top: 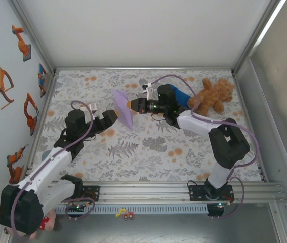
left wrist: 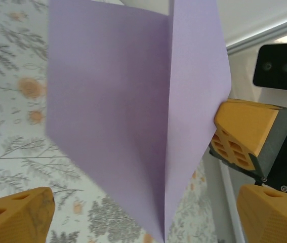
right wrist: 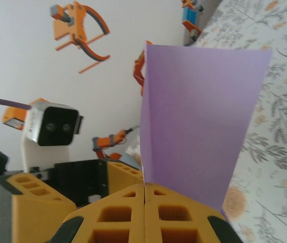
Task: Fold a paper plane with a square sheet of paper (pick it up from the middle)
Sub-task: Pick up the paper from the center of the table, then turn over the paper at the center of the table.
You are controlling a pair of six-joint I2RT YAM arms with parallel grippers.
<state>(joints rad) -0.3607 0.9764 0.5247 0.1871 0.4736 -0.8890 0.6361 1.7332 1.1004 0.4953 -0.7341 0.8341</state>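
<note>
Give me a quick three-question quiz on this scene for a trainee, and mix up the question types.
1. True or false: the right pincer is shut on the lavender paper.
2. The left pincer is: A) shut on the paper, B) open beside the paper, C) gripping the bear.
3. Which toy lies at the far right of the table?
Key: 1 true; 2 B; 3 the teddy bear.

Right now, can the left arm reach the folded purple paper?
Probably yes. The left gripper is open, and the folded purple paper hangs right in front of it, pinched by the shut right gripper; nothing sits between.
</note>
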